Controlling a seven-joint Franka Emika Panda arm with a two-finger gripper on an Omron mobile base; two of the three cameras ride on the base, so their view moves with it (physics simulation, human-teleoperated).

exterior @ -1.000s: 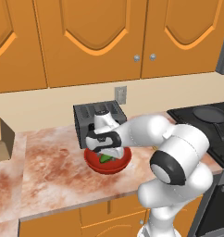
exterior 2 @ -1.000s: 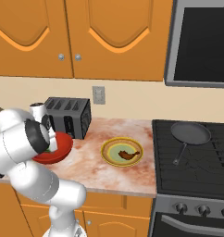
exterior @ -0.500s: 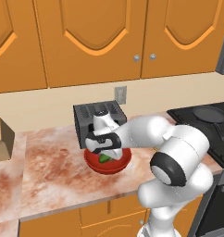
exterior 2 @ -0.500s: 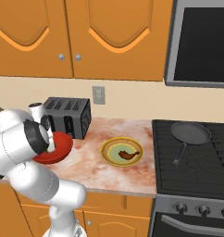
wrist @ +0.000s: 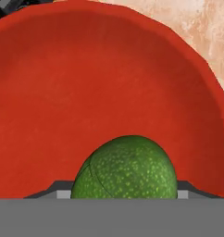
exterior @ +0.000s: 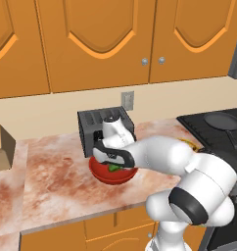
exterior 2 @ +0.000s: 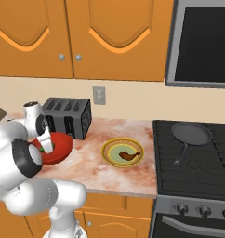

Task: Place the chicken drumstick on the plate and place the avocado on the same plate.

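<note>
Grasping step for the avocado (wrist: 125, 169): end effector (exterior: 112, 165) sits down in the red bowl (wrist: 109, 83), fingers either side of it; can't tell if clamped yet. Chicken drumstick (exterior 2: 129, 155) already on the plate (exterior 2: 109, 147), at 3 o'clock from bowl on the tabletop (exterior 2: 128, 176). Next: confirm grip, lift clear of rim, carry to plate. Vs 1 s ago: arm clearly moved, hand a touch lower.
</note>
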